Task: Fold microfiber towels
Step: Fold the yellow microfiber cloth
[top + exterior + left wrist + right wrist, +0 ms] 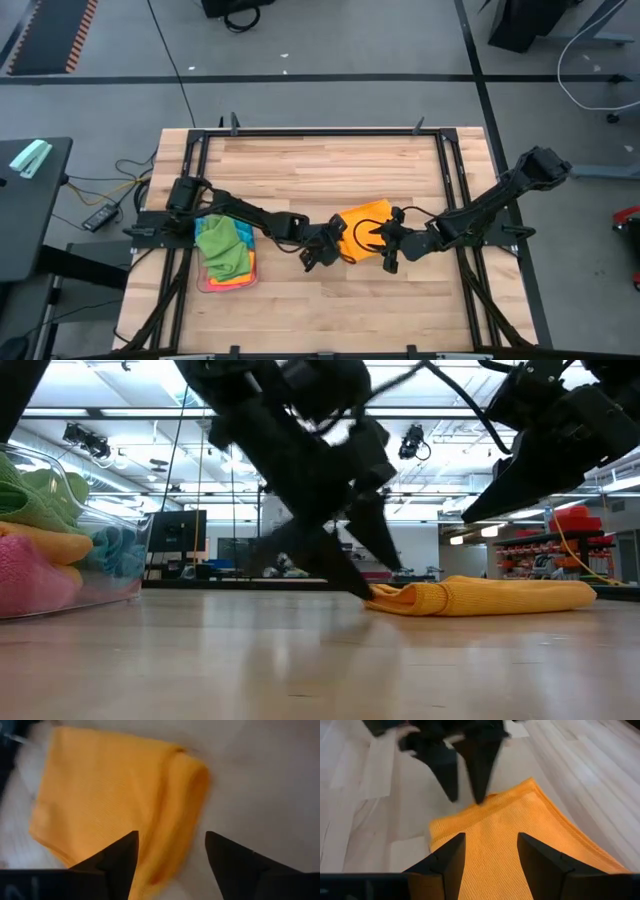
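Orange towel (364, 227) lies folded mid-table; left gripper (322, 252) at its edge, jaws apart, nothing held. Right gripper (393, 247) open, hovering opposite. Judgement: lift left straight up, don't drag the fold

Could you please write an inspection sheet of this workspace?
Surface: wooden table, black frame.
Job's things: orange towel folded, flat at centre; green, orange, blue and pink towels in the clear tray.
Clutter: nothing seen.
Grippers: left gripper open at the orange towel's edge; right gripper open over it, holding nothing.
Cables: yellow and black cables left of the table.
Surroundings: grey floor, black side table.
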Controlling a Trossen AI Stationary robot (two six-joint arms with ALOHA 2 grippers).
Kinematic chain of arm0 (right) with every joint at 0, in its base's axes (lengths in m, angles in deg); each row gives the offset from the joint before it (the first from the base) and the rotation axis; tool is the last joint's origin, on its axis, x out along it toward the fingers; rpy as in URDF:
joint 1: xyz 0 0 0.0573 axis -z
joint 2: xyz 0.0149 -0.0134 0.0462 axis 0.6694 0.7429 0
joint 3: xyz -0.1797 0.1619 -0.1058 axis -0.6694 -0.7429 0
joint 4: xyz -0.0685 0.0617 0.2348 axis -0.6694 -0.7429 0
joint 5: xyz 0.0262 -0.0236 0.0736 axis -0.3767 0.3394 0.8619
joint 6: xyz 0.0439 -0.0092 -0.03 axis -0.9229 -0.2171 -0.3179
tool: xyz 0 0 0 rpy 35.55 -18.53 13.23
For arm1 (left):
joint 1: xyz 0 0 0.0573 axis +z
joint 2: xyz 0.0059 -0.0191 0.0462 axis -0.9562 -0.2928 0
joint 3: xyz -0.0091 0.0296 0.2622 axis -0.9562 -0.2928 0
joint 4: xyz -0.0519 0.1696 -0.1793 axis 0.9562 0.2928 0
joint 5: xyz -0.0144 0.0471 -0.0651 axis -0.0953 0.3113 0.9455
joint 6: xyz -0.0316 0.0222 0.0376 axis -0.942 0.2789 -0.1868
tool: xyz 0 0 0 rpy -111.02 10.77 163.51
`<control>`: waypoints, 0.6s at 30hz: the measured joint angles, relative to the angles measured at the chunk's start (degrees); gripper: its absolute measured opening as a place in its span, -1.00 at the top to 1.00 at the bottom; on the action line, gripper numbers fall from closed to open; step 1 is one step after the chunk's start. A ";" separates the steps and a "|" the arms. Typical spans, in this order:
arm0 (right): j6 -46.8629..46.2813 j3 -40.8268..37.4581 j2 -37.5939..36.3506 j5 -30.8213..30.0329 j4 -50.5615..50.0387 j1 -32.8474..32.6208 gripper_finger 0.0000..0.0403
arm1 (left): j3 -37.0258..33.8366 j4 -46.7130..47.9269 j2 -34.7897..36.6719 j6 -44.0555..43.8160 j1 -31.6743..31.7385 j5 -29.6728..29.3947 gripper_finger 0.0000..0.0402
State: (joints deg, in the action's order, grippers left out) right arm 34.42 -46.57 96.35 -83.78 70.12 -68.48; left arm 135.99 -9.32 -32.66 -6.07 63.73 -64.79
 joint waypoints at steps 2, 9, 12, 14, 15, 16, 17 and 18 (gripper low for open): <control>0.20 0.00 0.00 -0.44 0.01 -0.40 0.07 | 0.17 -1.49 -1.05 2.01 0.63 -0.13 -0.21; 0.23 0.02 -0.02 -0.62 -0.93 -0.35 0.07 | 0.11 -2.72 -2.21 10.40 2.63 -0.83 -0.08; 0.25 0.02 -0.02 -1.04 -0.74 -0.33 0.07 | 0.11 -3.12 -2.21 10.58 3.85 -0.73 0.00; 0.36 0.02 -0.02 -2.02 -0.71 -0.33 0.07 | 0.07 -3.06 -2.21 10.53 4.71 0.01 0.04; 0.34 0.02 -0.02 -2.32 -0.61 -0.31 0.07 | 0.07 -3.02 -2.27 10.53 5.13 0.79 0.07; 0.35 0.02 -0.02 -2.64 -0.60 -0.31 0.07 | 0.09 -3.16 -2.61 10.53 5.52 1.74 0.09; 0.34 0.02 -0.02 -2.93 -0.55 -0.31 0.07 | 0.09 -3.27 -2.87 10.55 5.81 2.74 0.11; 0.32 0.02 -0.02 -2.97 -0.43 -0.31 0.07 | 0.13 -3.20 -2.84 10.55 6.02 3.27 0.13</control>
State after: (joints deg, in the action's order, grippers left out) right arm 34.74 -46.55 96.33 -86.75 69.69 -68.79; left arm 136.12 -12.52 -35.50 4.48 69.74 -61.53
